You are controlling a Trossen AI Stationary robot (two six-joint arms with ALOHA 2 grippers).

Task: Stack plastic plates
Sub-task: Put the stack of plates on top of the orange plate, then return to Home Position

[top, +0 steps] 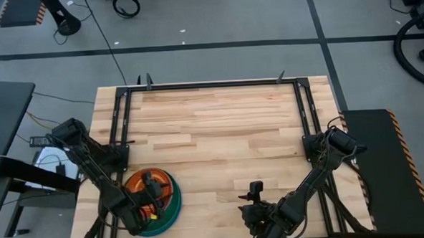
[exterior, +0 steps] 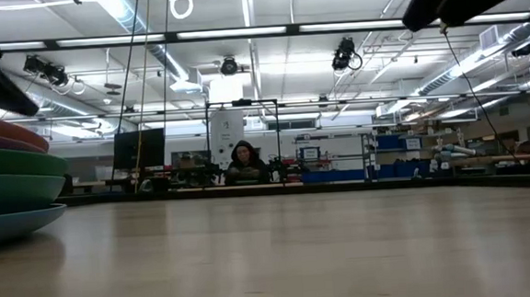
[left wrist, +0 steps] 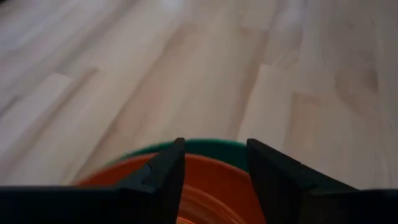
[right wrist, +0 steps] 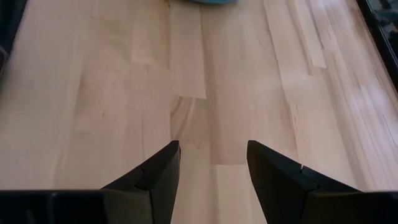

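Glossy plastic plates (top: 158, 197), smooth wooden table (top: 219, 126)

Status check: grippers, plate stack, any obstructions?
Left gripper open above the stack of round glossy plastic plates, orange on top. Right gripper open, empty, over bare wooden table. No obstructions.

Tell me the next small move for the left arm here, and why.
Probably lift the left gripper clear: its fingers stand open over the orange plate topping the plate stack, holding nothing. No loose plate shows on the table, and the right gripper waits open over bare wood.
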